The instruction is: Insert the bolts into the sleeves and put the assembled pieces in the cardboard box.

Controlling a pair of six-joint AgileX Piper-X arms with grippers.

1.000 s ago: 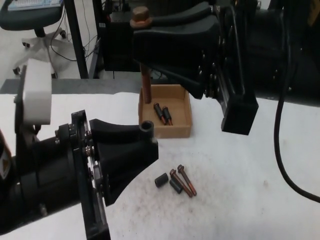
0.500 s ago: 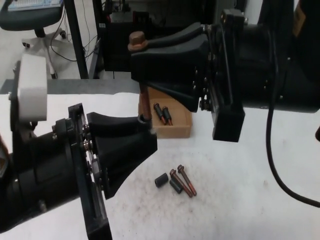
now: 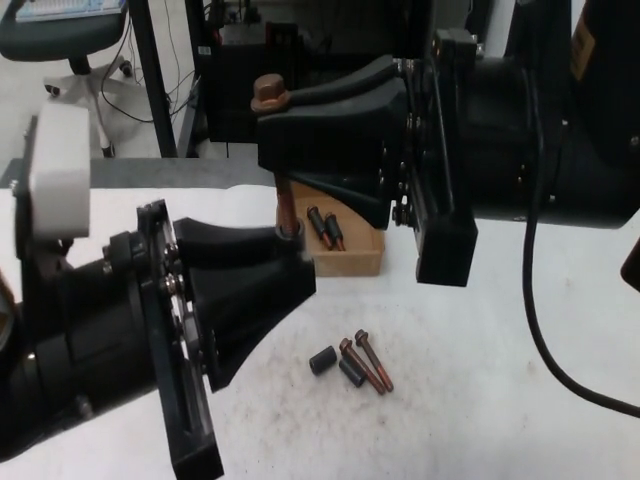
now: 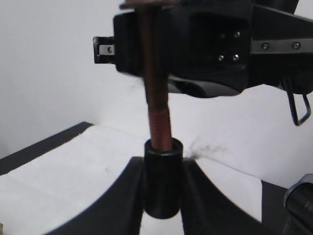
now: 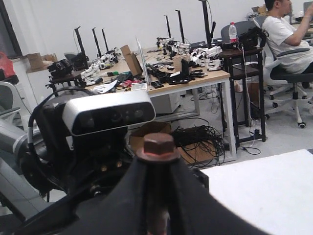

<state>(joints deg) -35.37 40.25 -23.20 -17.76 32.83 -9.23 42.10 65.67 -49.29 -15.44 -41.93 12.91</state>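
- The left jaws, at the near left above the counter (image 3: 480, 380), are closed on a black sleeve (image 4: 163, 178), which they hold upright with its mouth up.
- A copper-coloured bolt (image 4: 154, 98) stands upright over the sleeve, with its threaded tip just inside the mouth. The right jaws come in from the right and grip the bolt just under its hex head.
- Near the centre of the counter lie two loose sleeves (image 3: 322, 359). Just right of them, two loose bolts (image 3: 362, 366) lie side by side.
- Farther back, the cardboard box (image 3: 350, 262) holds two assembled pieces (image 3: 326, 226).
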